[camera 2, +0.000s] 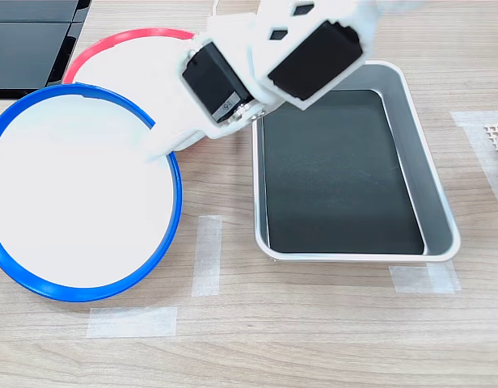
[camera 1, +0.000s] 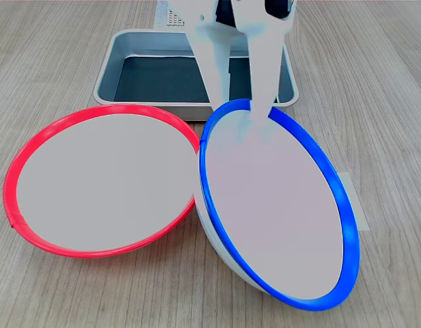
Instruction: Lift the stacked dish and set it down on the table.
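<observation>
The stacked dish [camera 1: 279,212] [camera 2: 71,202], blue-rimmed with a flat pale inside, sits tilted to the right of the red-rimmed dish [camera 1: 94,184] [camera 2: 136,36] in the first exterior view. Its left rim touches the red rim and its pale underside shows below. My white gripper [camera 1: 248,109] [camera 2: 156,133] is shut on the blue dish's far rim, one finger lying on the inside and the other behind the rim. Wood-grain table [camera 1: 388,102] [camera 2: 314,323] lies under both dishes. Whether the blue dish's low edge touches the table is unclear.
A grey metal tray [camera 1: 128,55] [camera 2: 439,202] with a dark floor stands behind the dishes in the first exterior view. Pale tape strips [camera 2: 207,255] mark the tabletop. A black panel [camera 2: 31,40] sits at the second exterior view's top left.
</observation>
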